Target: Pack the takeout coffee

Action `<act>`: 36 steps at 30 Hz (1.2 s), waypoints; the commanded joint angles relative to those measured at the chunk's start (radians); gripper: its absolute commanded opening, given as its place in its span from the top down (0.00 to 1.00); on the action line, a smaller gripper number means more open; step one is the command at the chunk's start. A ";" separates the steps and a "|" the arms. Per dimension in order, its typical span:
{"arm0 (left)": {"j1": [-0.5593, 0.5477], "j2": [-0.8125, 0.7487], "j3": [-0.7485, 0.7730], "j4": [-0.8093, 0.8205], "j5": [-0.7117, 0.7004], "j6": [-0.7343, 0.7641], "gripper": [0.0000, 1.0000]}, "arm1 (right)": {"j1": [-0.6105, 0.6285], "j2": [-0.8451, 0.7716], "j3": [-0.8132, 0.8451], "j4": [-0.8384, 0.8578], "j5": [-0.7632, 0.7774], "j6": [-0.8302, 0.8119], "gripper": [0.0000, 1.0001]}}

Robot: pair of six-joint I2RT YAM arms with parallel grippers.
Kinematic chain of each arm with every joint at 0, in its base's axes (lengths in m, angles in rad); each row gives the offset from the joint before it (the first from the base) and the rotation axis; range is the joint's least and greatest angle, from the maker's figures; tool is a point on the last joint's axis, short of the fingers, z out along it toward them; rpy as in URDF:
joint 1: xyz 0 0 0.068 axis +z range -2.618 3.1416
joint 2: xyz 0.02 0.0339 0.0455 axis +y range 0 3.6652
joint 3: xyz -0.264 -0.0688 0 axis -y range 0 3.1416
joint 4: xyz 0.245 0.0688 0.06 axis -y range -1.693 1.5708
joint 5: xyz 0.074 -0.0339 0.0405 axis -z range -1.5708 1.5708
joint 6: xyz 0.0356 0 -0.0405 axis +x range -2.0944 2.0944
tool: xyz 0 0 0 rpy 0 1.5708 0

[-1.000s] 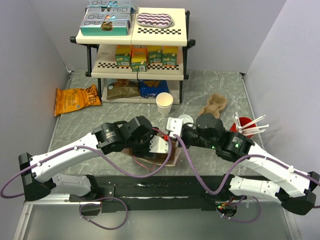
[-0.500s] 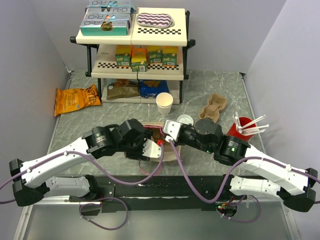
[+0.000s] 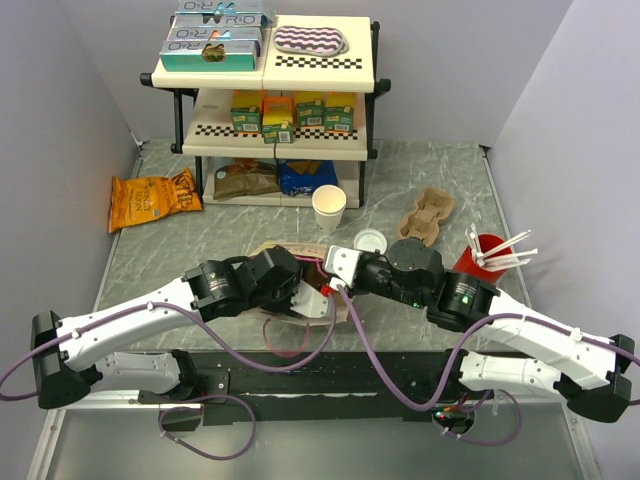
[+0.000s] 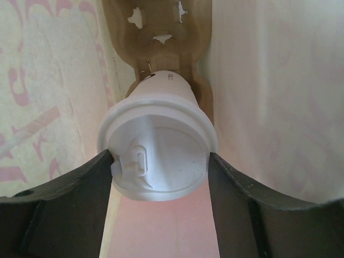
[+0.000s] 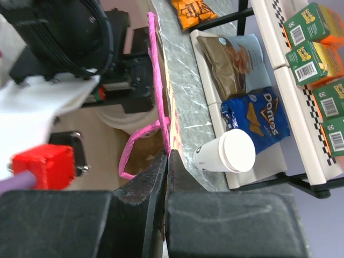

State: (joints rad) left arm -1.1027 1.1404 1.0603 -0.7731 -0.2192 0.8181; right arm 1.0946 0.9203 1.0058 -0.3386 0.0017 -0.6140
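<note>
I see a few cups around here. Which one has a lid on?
The lidded cup gripped by the left hand inside the paper bag. The cream cup by the shelf is open-topped, and the red cup holds straws.

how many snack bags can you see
3: an orange bag on the table left of the rack, a brown bag and a blue Doritos bag on its bottom shelf. More may hide behind.

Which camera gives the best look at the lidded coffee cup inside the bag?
The left wrist view: the lidded coffee cup fills it, lid toward the camera, held by the left end effector inside the paper bag. In the top view the left arm hides it; the right wrist view catches the bag's rim and only part of the cup.
</note>
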 commanded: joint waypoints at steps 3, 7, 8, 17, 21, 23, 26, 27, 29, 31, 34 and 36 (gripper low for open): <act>-0.013 0.016 0.012 0.032 -0.111 0.065 0.99 | 0.025 -0.021 -0.007 0.049 -0.037 -0.003 1.00; -0.011 0.030 0.033 0.000 -0.135 0.076 0.99 | 0.027 -0.018 -0.010 0.049 -0.034 0.000 1.00; -0.011 0.030 0.036 -0.008 -0.137 0.079 0.99 | 0.027 -0.018 -0.012 0.052 -0.032 0.000 1.00; -0.011 0.032 0.095 -0.094 -0.134 0.050 0.99 | 0.019 -0.008 -0.009 0.038 -0.022 0.033 1.00; -0.011 0.009 0.089 -0.094 -0.140 0.053 0.99 | 0.016 0.000 -0.006 0.046 -0.025 0.045 1.00; -0.011 0.004 0.067 -0.091 -0.138 0.052 0.99 | 0.014 0.005 -0.001 0.046 -0.026 0.048 1.00; -0.009 -0.016 0.084 -0.109 -0.076 0.018 0.99 | 0.010 0.014 0.002 0.035 -0.032 0.062 1.00; -0.011 -0.025 0.084 -0.106 -0.069 0.015 0.99 | 0.008 0.015 0.001 0.035 -0.032 0.068 1.00; -0.011 -0.025 0.060 -0.114 -0.089 0.015 0.99 | 0.010 0.015 -0.001 0.039 -0.035 0.076 1.00; -0.009 -0.025 0.038 -0.112 -0.109 0.013 0.99 | 0.010 0.014 -0.003 0.042 -0.037 0.077 1.00; -0.011 -0.025 0.024 -0.104 -0.095 0.013 0.99 | 0.010 0.015 0.001 0.042 -0.048 0.082 1.00; -0.009 -0.022 0.014 -0.103 -0.085 0.013 0.99 | 0.010 0.015 0.001 0.047 -0.049 0.088 1.00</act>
State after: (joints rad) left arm -1.1133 1.1336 1.0897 -0.8841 -0.3115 0.8478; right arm 1.1053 0.9413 0.9890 -0.3355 -0.0265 -0.5503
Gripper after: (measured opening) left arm 0.682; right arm 0.015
